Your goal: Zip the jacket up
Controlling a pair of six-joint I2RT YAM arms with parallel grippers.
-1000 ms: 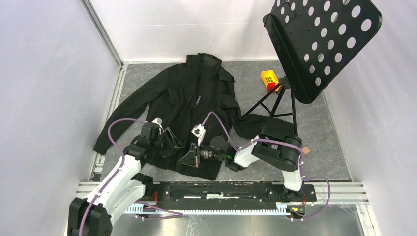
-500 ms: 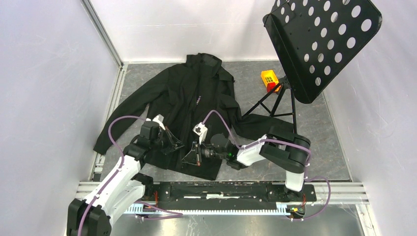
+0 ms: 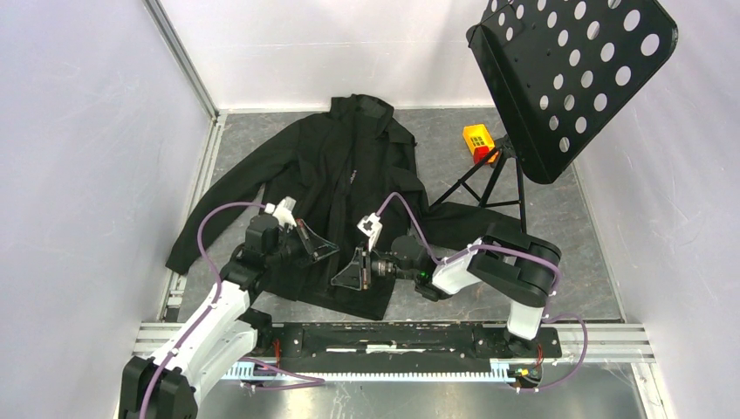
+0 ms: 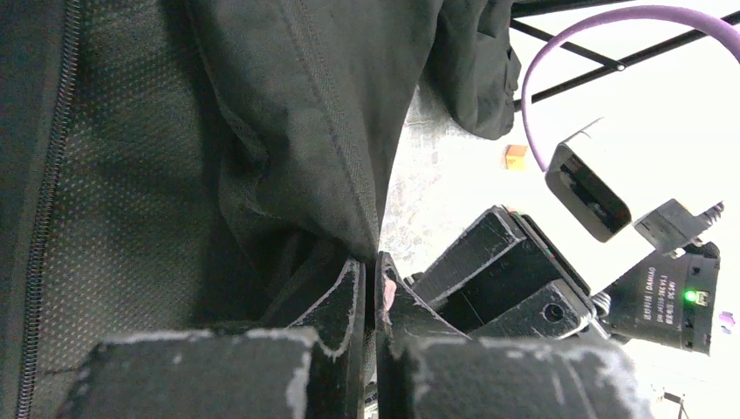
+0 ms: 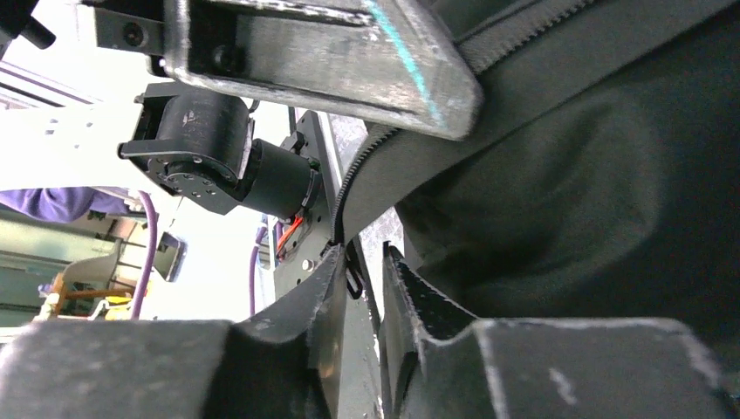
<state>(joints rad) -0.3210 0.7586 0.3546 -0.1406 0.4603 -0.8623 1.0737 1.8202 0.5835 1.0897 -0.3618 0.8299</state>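
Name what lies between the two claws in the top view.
Only a short stretch of the jacket, near its lower front. The left claw pinches it; the right claw is part open. The top view shows this.

Right rear: music stand (image 3: 572, 78), tripod legs (image 3: 489, 179) bar the way | left: wall (image 3: 87, 175) hugs jacket (image 3: 340, 175) sleeve | near right: bare surface (image 3: 585, 262), room to pass

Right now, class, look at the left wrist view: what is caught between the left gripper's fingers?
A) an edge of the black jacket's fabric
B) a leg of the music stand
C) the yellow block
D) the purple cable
A: in the left wrist view the left gripper has its fingers pressed together on an edge of the jacket, whose fabric runs down into them.
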